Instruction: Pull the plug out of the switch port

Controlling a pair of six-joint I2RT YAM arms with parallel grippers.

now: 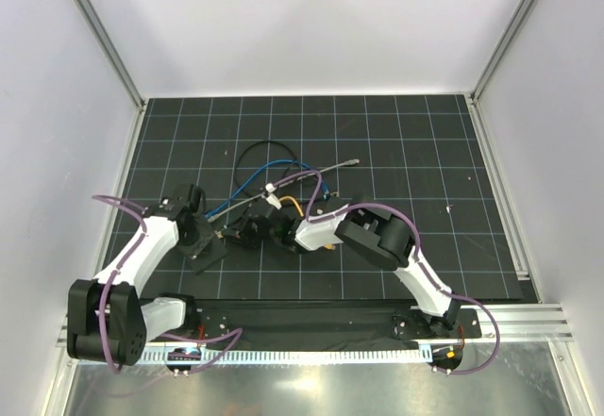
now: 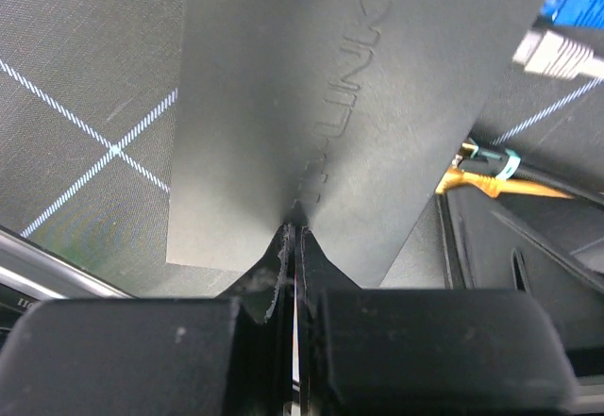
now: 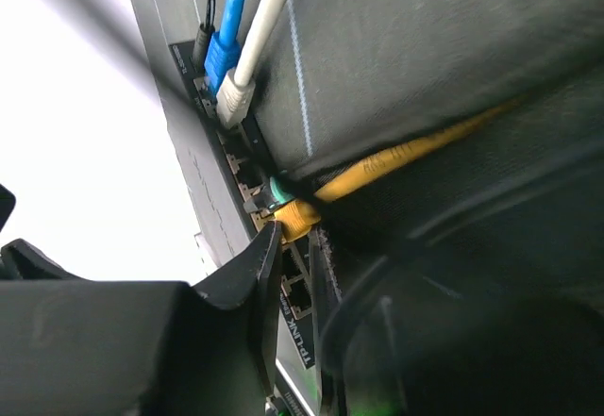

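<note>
Black switch [image 2: 283, 105] pressed on its top face by shut left jaws; right jaws near-closed around yellow plug [image 3: 297, 216], grip unclear.

The worktop [image 1: 415, 152] is black, marked with a grid of thin white lines. The switch [image 2: 283, 105] is matte black, with lettering embossed in the same black on its top face and white print on its port edge. Four cables run to it: the blue cable [image 3: 231, 10], the white cable [image 3: 269, 10], the black cable [image 3: 208, 1] and the yellow cable [image 3: 406, 152]. The plug [image 3: 297, 216] on the yellow cable is yellow-orange, with a teal-green ring [image 3: 280, 190] next to it. The left arm [image 1: 142, 246] and right arm [image 1: 425, 284] have white links and black joints, with purple leads [image 1: 118, 204] along them. The left gripper [image 2: 293, 246] and right gripper [image 3: 293, 246] are black. The enclosure walls [image 1: 283, 29] are white.
</note>
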